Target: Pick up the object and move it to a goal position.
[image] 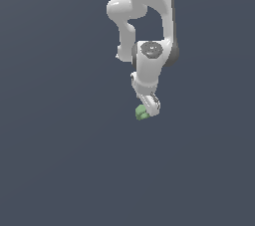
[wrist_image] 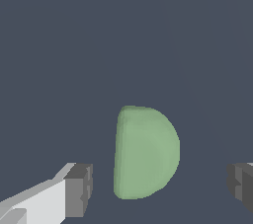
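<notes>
In the exterior view the white arm reaches down from the top centre of the frame, and the pincer (image: 148,108) sits just below the middle of the picture. The object (image: 141,113), a small pale green lump, shows at the pincer's lower left edge, touching or nearly touching its tip; from this angle I cannot tell whether it lies between the fingers or just beside them. The dark grey counter (image: 60,170) fills the rest of the frame, and no goal marker shows on it.

The wrist view settles the relation better. The pincer (wrist_image: 160,188) is open: one grey pad (wrist_image: 79,189) stands in the lower left of the frame and the other at the lower right edge, well apart. The object (wrist_image: 146,151) lies in the gap between them, nearer the lower-left pad, with clear counter (wrist_image: 99,45) visible on both sides of it, so neither pad touches it. It reads as a half-round shape with a straight side facing the lower-left pad and its long axis running up and down the frame, across the line joining the pads.

By my judgement the grasp is not yet made. The closing line crosses the object's narrow width, which suits it, though the off-centre position means one pad would likely meet it first and may nudge it.
</notes>
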